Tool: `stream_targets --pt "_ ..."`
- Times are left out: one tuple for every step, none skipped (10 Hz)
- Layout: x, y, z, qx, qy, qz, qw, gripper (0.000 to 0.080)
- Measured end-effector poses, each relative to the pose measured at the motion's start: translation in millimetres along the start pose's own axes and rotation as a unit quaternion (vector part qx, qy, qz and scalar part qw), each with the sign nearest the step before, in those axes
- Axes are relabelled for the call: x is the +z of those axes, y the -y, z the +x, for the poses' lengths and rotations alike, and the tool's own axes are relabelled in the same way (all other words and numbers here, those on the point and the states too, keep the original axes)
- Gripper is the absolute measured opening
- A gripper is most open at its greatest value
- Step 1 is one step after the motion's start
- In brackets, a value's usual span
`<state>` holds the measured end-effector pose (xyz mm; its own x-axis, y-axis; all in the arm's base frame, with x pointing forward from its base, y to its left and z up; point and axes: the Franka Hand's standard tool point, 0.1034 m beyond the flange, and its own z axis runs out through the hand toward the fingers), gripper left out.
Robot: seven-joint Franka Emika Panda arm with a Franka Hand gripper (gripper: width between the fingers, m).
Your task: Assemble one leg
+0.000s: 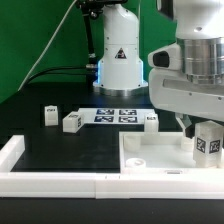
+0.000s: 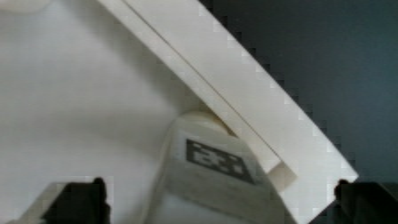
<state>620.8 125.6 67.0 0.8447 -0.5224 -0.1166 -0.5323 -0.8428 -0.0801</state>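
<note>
Straddling the upright leg (image 1: 207, 143) on the slab (image 1: 150, 152) at lower right, the fingers (image 2: 75, 203) stand open, not gripping it; closing and twisting it in seems next.

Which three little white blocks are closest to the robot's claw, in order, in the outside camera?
1. Rightmost leg, at the gripper, exterior view's right.
2. Middle leg, beside the marker board.
3. Leg just left of the marker board.

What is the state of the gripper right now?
Gripper: open; the leg sits between its fingers with a gap on each side, not gripped.
</note>
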Motion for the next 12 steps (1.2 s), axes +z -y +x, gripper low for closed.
stream_targets --pt "0.5 1.0 -0.5 -0.063 -0.003 -0.002 0.998 0.0645" --pt "0.7 0.8 -0.5 -0.134 -0.003 -0.004 0.991 0.0649" --pt "0.5 0.2 0.4 -0.199 -0.006 -0.008 0.98 0.0649" --pt "0.0 0.0 1.3 -0.259 -0.008 -0.014 0.966 0.0649" --pt "-0.4 0.2 1.7 -0.304 -0.009 -0.019 0.953 0.0649" --pt "-0.5 -1.0 2.7 -0.372 -0.009 -0.025 0.928 0.0649" --pt "-0.6 -2.0 3.5 -0.424 -0.009 -0.028 0.905 0.0649" --pt "-0.4 -3.1 4.3 -0.459 -0.008 -0.03 0.888 0.0649" --pt "-0.2 -3.1 4.2 -0.451 -0.008 -0.03 0.892 0.0649" --pt "0.0 -3.4 4.3 -0.451 -0.008 -0.03 0.892 0.05" --pt "0.1 -3.6 4.4 -0.451 -0.008 -0.03 0.892 0.05" --pt "0.3 -3.6 4.3 -0.451 -0.007 -0.03 0.892 0.0363"
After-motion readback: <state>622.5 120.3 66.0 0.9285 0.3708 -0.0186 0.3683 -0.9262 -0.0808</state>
